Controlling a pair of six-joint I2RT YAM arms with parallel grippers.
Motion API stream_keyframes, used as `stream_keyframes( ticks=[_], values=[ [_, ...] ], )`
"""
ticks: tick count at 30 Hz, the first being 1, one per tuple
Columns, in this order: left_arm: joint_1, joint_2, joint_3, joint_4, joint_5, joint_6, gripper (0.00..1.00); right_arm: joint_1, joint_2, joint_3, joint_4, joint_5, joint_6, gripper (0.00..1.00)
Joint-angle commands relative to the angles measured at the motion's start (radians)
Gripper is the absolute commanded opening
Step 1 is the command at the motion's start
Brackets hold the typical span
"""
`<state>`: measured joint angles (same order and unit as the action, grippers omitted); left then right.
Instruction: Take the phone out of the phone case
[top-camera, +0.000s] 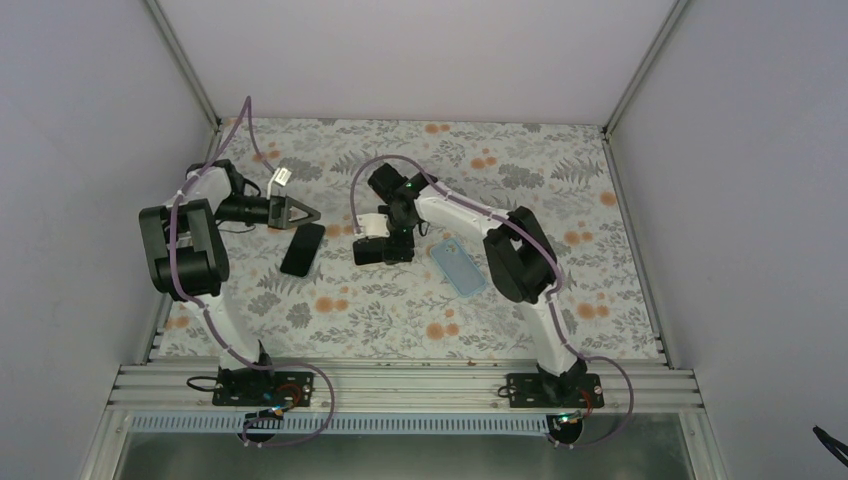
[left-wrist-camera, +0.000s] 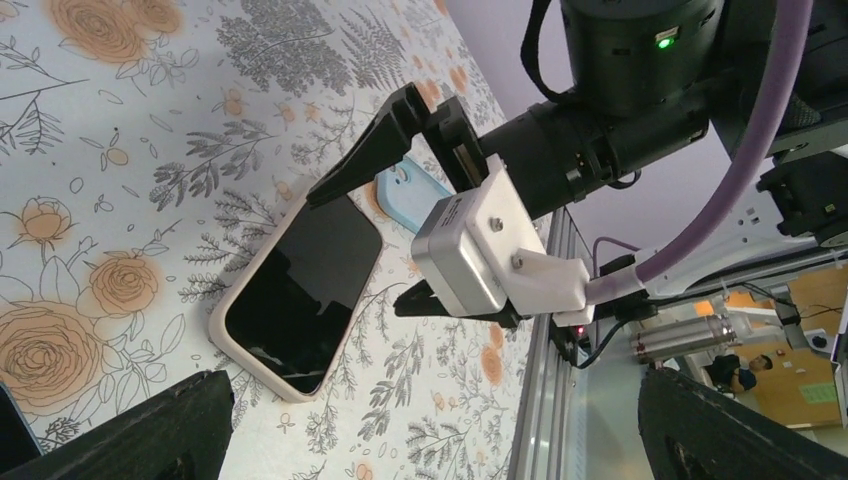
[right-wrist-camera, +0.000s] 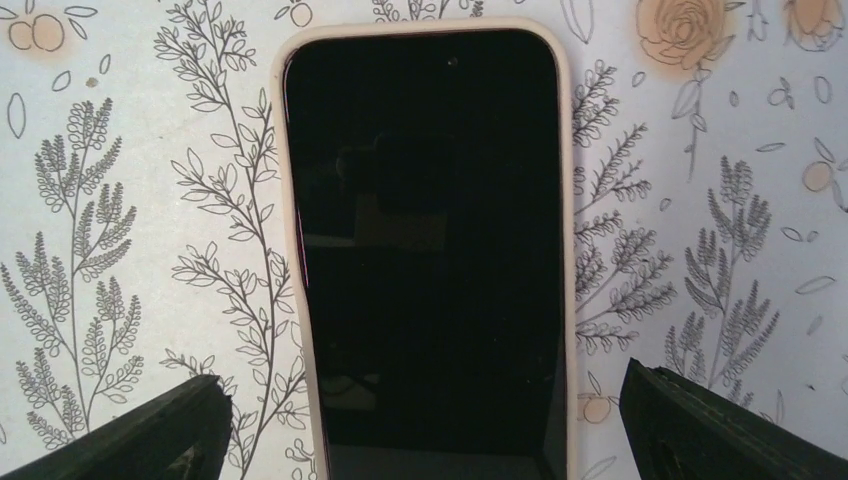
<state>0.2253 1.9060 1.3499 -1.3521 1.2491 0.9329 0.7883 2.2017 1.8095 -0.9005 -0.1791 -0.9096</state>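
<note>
The phone, black screen up, sits in a cream case (right-wrist-camera: 425, 250) and lies flat on the floral table. It also shows in the top view (top-camera: 303, 248) and the left wrist view (left-wrist-camera: 300, 290). My right gripper (right-wrist-camera: 422, 400) is open wide, with a finger on each side of the phone's near end and a gap between each finger and the case. It also shows in the top view (top-camera: 360, 250). My left gripper (top-camera: 303, 213) is open and empty, hovering just beyond the phone's far end; its fingers (left-wrist-camera: 150, 435) frame the left wrist view.
A light blue phone case (top-camera: 459, 268) lies empty to the right of the right wrist; its edge shows in the left wrist view (left-wrist-camera: 405, 190). The aluminium rail (top-camera: 400, 385) runs along the near edge. White walls enclose the table.
</note>
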Motion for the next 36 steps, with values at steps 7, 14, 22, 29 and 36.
stream_keyframes(
  ticks=[7, 14, 22, 29, 36],
  values=[
    [0.012, -0.022, -0.005, -0.005, 0.027, 0.048, 1.0, 0.0, 0.092, 0.065, -0.042, 0.024, -0.044, 1.0],
    [0.027, -0.021, -0.014, -0.005, 0.026, 0.061, 1.0, -0.001, 0.126, 0.085, -0.012, 0.066, -0.048, 1.0],
    [0.034, -0.017, -0.018, -0.005, 0.028, 0.07, 1.0, -0.004, 0.178, 0.121, -0.053, 0.059, -0.077, 1.0],
    [0.034, 0.0, -0.031, -0.006, 0.025, 0.076, 1.0, -0.004, 0.219, 0.186, -0.12, 0.041, -0.069, 0.84],
    [0.011, 0.05, -0.042, -0.004, 0.015, 0.045, 1.0, -0.006, 0.064, 0.075, 0.005, 0.02, 0.005, 0.69]
  ],
)
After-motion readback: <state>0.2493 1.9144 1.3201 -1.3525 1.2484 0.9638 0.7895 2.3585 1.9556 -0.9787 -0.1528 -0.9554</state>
